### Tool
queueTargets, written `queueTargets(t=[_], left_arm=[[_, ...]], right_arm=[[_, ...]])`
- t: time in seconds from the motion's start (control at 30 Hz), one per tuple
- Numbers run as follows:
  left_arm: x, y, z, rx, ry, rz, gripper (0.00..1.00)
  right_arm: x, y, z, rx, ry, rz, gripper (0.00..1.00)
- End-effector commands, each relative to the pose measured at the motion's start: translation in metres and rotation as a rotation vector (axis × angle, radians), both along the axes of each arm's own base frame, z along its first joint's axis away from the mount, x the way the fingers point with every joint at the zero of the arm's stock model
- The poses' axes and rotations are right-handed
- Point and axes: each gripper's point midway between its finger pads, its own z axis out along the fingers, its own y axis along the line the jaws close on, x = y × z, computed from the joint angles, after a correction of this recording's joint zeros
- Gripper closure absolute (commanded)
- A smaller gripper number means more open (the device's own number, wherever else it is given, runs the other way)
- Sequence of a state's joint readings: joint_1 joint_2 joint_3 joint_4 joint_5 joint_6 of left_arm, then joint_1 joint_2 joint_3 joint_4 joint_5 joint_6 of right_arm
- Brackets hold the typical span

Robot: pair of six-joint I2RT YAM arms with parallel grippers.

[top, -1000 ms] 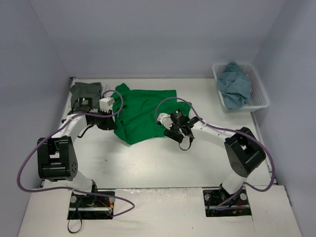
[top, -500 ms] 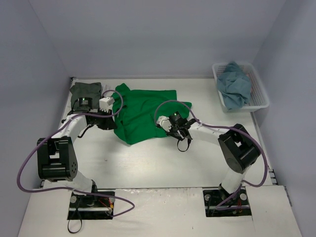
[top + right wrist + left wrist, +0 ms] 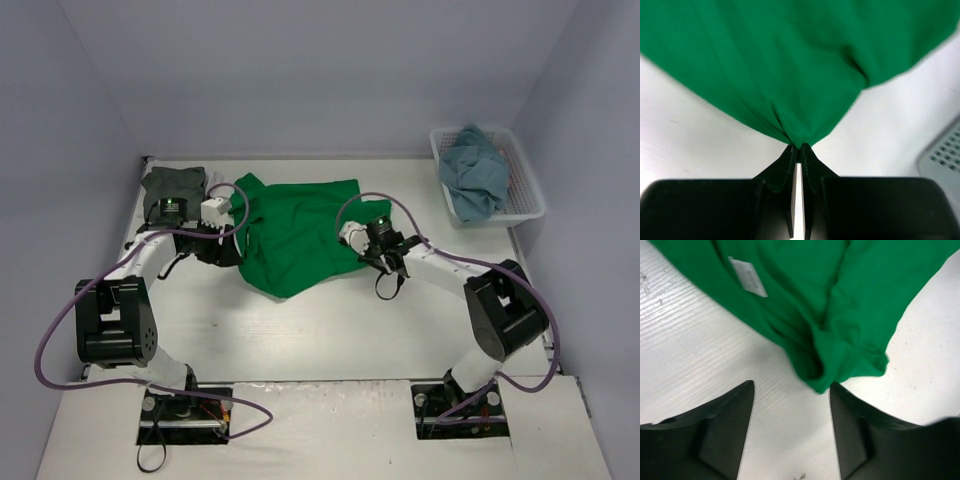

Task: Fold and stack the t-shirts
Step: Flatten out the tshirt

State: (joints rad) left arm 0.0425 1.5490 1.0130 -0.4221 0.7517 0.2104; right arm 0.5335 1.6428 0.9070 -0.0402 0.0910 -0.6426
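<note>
The bright green t-shirt (image 3: 300, 235), mid-frame, is being pinched by the clenched right hand (image 3: 797, 149). The left hand (image 3: 791, 387) is being held released, just beside the shirt's hem.

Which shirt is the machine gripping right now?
The green shirt, pinched at its edge by the right end effector; the olive one lies apart, the blue one in the basket.
</note>
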Motion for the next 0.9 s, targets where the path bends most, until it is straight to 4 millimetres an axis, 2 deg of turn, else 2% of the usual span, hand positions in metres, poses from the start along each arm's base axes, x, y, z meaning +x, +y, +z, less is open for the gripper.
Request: queueTargets(t=[0.0, 0.03, 0.13, 0.17, 0.2, 0.27, 0.3, 0.33, 0.37, 0.4, 0.43, 0.53, 0.57, 0.7, 0.73, 0.87], left_arm=[[0.014, 0.002, 0.038, 0.013, -0.109, -0.018, 0.42], [0.019, 0.002, 0.048, 0.022, -0.139, -0.033, 0.37], [0.015, -0.005, 0.067, 0.029, -0.171, -0.069, 0.36], [0.016, -0.009, 0.079, 0.03, -0.207, -0.088, 0.36], [0.01, -0.025, 0.083, 0.035, -0.229, -0.141, 0.36], [0.006, -0.043, 0.091, 0.072, -0.312, -0.203, 0.36], [0.005, -0.048, 0.088, 0.129, -0.351, -0.219, 0.36], [0.001, -0.08, 0.092, 0.163, -0.453, -0.324, 0.36], [-0.006, -0.092, 0.097, 0.206, -0.527, -0.361, 0.36], [-0.016, -0.102, 0.082, 0.252, -0.546, -0.402, 0.34], [-0.026, -0.124, 0.078, 0.315, -0.599, -0.46, 0.34], [-0.032, -0.157, 0.071, 0.357, -0.678, -0.54, 0.34], [-0.032, -0.164, 0.06, 0.365, -0.664, -0.553, 0.34], [-0.021, -0.186, 0.04, 0.421, -0.7, -0.555, 0.34], [-0.013, -0.191, 0.033, 0.439, -0.724, -0.547, 0.34], [0.0, -0.192, 0.011, 0.527, -0.739, -0.542, 0.34]], right_arm=[[0.01, -0.014, 0.034, 0.019, -0.09, -0.017, 1.0], [0.009, -0.016, 0.034, 0.019, -0.084, -0.019, 1.0], [0.005, -0.013, 0.032, 0.034, -0.073, -0.008, 1.0], [0.004, -0.012, 0.031, 0.04, -0.066, -0.008, 1.0], [0.004, -0.012, 0.03, 0.042, -0.063, -0.009, 1.0], [0.003, -0.012, 0.025, 0.042, -0.05, -0.006, 1.0], [0.003, -0.01, 0.024, 0.046, -0.045, -0.003, 1.0], [0.003, -0.009, 0.023, 0.05, -0.04, -0.002, 1.0], [0.003, -0.008, 0.021, 0.052, -0.036, -0.003, 1.0], [0.003, -0.007, 0.021, 0.057, -0.032, -0.003, 1.0], [0.003, -0.007, 0.02, 0.056, -0.029, -0.003, 1.0], [0.003, -0.007, 0.017, 0.054, -0.022, -0.005, 1.0], [0.003, -0.007, 0.017, 0.056, -0.023, -0.008, 1.0], [0.002, -0.006, 0.018, 0.062, -0.026, -0.007, 1.0], [0.003, -0.007, 0.019, 0.065, -0.028, -0.011, 1.0], [-0.002, -0.012, 0.019, 0.068, -0.024, -0.013, 1.0]])
